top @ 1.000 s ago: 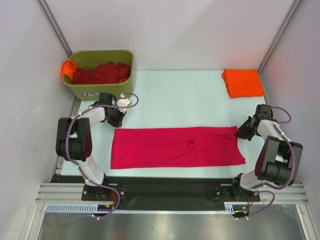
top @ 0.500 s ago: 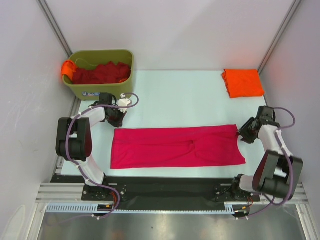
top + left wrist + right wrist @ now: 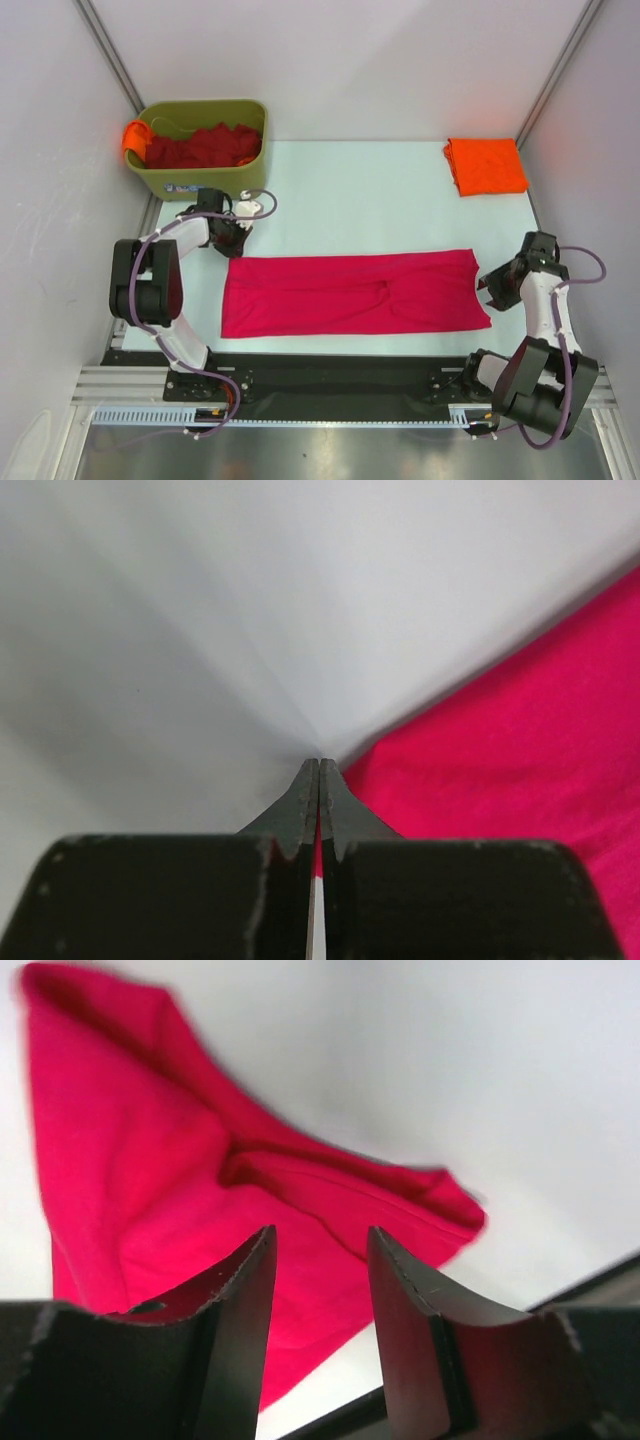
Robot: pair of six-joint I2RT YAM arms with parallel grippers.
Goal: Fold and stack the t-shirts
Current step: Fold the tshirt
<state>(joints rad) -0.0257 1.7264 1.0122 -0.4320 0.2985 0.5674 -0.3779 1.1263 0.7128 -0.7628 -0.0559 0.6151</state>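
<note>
- Left gripper [image 3: 238, 232]: same spot as before. Fingers pressed together, tips at far left corner of pink shirt [image 3: 350, 293]. Cannot tell if cloth is caught. Arm bent, elbow out to left.
- Bin [image 3: 205, 182] with dark red shirts [image 3: 200, 147]: just beyond left gripper.
- Pink shirt: flat, long strip, between both grippers.
- Right gripper [image 3: 495, 288]: has slid from shirt's far right corner toward near one. Fingers spread, holding nothing, cloth edge just ahead. Arm swung out right.
- Likely lining up for next fold.
- Orange shirt [image 3: 485, 166]: folded, well beyond right gripper.
</note>
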